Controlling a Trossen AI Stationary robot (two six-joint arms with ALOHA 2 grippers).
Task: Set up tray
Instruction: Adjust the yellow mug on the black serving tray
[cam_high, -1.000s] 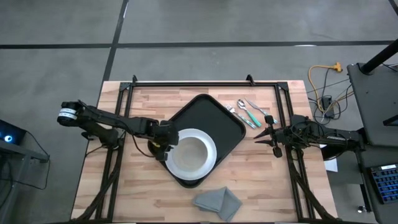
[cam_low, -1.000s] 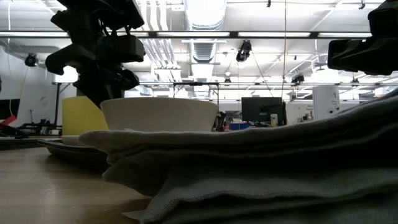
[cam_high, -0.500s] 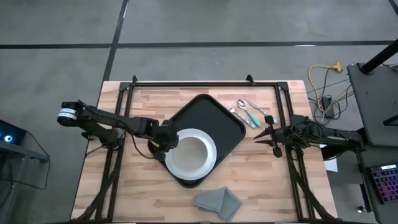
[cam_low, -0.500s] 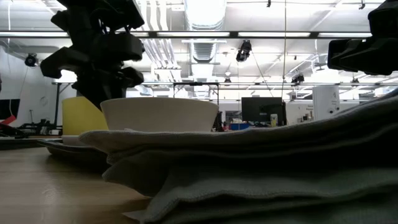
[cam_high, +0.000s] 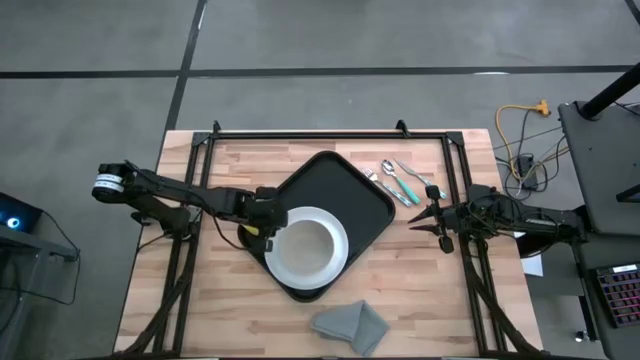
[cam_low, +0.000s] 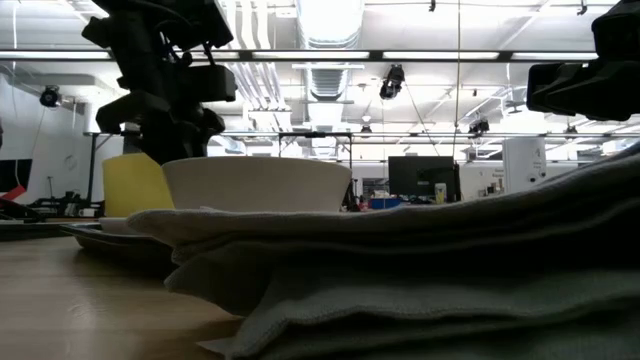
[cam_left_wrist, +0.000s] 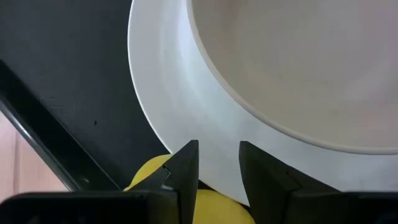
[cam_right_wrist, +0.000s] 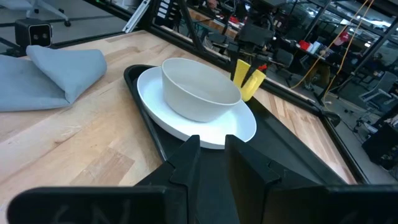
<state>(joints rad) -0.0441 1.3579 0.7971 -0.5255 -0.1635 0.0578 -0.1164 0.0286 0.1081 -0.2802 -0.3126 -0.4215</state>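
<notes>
Left gripper (cam_high: 268, 222), fingers slightly parted, is still at the yellow item (cam_low: 135, 186) beside plate (cam_high: 335, 262) on tray (cam_high: 325, 185); placement apparently finishing.

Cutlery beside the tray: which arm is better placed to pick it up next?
Probably the right. Its tool waits just beside the cutlery, off the tray. The left tool is across the tray, by the plate.

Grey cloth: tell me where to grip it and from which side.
Likely pinch the grey cloth at its thicker bunched fold, coming straight down from above. It lies limp and low on the table, so a sideways approach would just push it.
</notes>
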